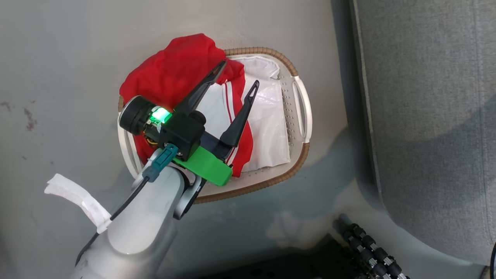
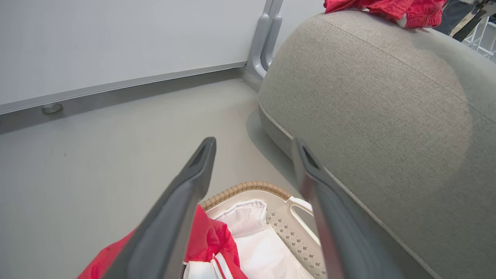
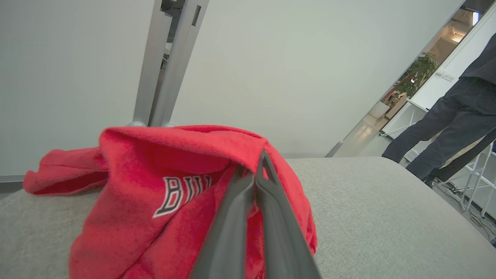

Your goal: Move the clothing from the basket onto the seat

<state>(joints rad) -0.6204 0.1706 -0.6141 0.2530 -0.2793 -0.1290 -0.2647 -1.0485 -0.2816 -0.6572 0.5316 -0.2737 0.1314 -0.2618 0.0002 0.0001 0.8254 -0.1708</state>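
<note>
The oval white basket [image 1: 267, 51] with its brown rim stands on the grey floor, left of the grey seat [image 1: 434, 116]. Plain red clothing [image 1: 174, 73] is heaped over its far left side, and a white sleeve with red stripes [image 1: 215, 108] lies on the white liner [image 1: 267, 116]. My left gripper [image 1: 240, 72] hovers open above this pile, its jaws wide apart and empty; the left wrist view shows the left gripper [image 2: 254, 142] over the basket [image 2: 248, 186]. My right gripper [image 3: 259, 166] is shut on a red jersey [image 3: 155, 174] with dark lettering, lying on the seat [image 3: 387, 213].
The seat's rounded side [image 2: 387, 116] rises close to the right of the basket, with red fabric [image 2: 387, 7] on top. A white wall and a metal post [image 2: 267, 38] stand behind. A person's legs [image 3: 445, 124] are beyond the seat. A dark wheel with black rollers shows at my base.
</note>
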